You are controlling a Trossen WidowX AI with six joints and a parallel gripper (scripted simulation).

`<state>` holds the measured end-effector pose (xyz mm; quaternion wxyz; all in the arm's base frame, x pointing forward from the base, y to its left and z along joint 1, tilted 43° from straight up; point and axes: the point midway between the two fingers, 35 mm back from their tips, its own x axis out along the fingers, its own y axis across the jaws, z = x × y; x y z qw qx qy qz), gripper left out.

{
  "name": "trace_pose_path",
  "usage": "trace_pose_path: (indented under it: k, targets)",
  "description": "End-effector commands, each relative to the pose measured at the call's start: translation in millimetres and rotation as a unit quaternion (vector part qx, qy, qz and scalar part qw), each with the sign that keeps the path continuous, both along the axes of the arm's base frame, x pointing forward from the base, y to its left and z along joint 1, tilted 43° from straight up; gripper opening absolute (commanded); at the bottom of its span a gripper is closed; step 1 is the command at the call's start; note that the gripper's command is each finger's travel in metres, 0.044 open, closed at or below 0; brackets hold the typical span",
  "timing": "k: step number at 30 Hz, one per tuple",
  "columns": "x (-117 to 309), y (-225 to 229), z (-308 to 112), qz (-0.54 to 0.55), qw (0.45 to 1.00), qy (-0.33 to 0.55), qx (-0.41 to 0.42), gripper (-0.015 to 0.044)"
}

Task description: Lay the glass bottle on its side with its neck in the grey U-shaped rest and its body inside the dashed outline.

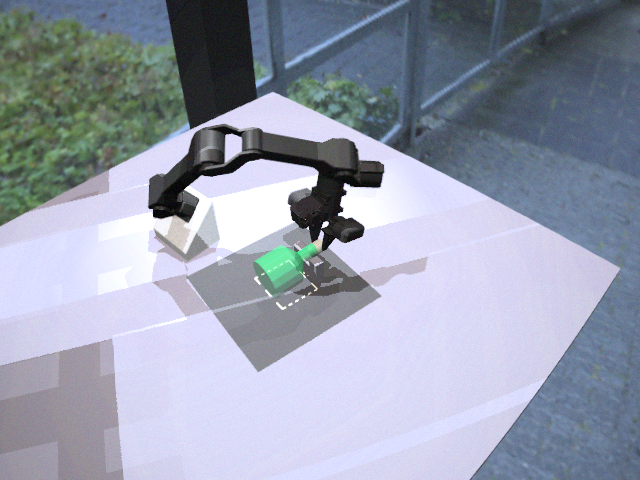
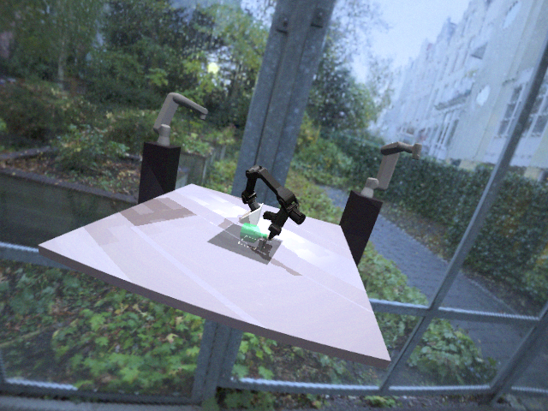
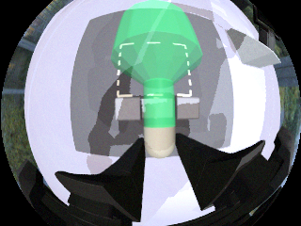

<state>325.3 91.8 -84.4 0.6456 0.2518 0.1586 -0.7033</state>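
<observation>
A white wedge [image 1: 204, 230] [image 2: 253, 216] [image 3: 251, 51] stands left of centre in the top view, mid-frame in the exterior one and upper right in the wrist one. A dark pillar [image 1: 214, 62] rises at the top view's upper left, a fence [image 1: 414, 77] right of it. The exterior view has a metal post [image 2: 281, 101] at upper centre, pale buildings [image 2: 495, 84] at upper right and a hedge [image 2: 500, 217] at right.
</observation>
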Motion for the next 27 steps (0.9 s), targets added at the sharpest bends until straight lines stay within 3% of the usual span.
trace_pose_path:
  k: [1, 27]
  targets:
    - [-0.5, -2.7, -0.3, 0.0, 1.0, 0.001, -0.001, 0.0116]
    - [-0.9, -5.8, -3.0, -0.001, 1.0, -0.007, 0.006, 0.0116]
